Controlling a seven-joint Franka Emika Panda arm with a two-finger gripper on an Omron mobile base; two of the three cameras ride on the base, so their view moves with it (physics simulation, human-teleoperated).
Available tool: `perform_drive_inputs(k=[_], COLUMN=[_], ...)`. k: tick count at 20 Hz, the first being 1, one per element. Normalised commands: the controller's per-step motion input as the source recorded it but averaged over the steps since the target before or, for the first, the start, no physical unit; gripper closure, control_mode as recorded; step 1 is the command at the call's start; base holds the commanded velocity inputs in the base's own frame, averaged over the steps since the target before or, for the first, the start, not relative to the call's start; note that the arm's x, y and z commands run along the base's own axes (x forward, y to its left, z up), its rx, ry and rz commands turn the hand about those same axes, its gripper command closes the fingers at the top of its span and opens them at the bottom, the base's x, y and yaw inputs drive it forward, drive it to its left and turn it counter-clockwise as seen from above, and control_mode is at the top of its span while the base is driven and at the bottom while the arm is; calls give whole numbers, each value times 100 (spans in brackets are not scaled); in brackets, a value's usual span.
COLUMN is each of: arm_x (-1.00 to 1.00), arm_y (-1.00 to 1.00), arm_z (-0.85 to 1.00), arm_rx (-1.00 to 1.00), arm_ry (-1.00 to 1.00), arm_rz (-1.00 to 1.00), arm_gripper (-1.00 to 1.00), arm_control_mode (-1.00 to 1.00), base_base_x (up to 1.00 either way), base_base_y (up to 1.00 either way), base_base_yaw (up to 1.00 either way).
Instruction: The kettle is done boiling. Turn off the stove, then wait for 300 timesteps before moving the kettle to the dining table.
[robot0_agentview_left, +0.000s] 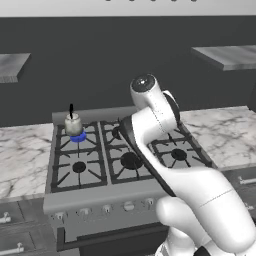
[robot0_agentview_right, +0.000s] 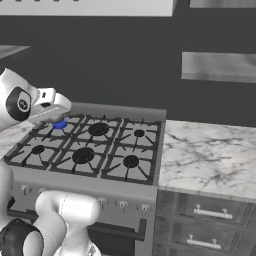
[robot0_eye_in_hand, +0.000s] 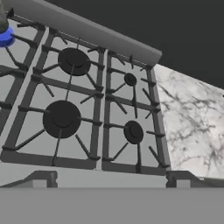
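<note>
The kettle (robot0_agentview_left: 73, 124) is seen on the stove (robot0_agentview_left: 127, 192), on the burner at the eleven o'clock corner of the cooktop in the left base view. A blue flame (robot0_agentview_left: 77, 137) is visible beneath it, so the burner is judged not yet turned off. The flame is also seen at ten o'clock in the hand view. The knobs (robot0_agentview_left: 129, 205) run along the front panel. The gripper's fingers can be made out at the bottom of the hand view; the jaws are spread wide, holding nothing. The hand camera looks down over the burners, presumably for an approach to the controls.
</note>
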Motion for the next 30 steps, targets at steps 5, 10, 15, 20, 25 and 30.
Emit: perform_drive_inputs(k=[5,10,15,20,25,30], arm_x=[0,-3,-4,-4,-17,-36], arm_y=[34,44,47,46,51,52], arm_z=[0,-3,-4,0,0,-4], arm_rx=[0,-3,-6,-8,-14,-13], arm_ry=[0,0,0,5,1,0], arm_rz=[5,6,6,5,5,4], arm_gripper=[-100,-100,-100,-100,-100,-100], arm_control_mode=[-100,-100,-100,-100,-100,-100], base_base_x=[0,0,0,0,0,0], base_base_y=[0,0,0,0,0,0], base_base_yaw=[0,0,0,0,0,0])
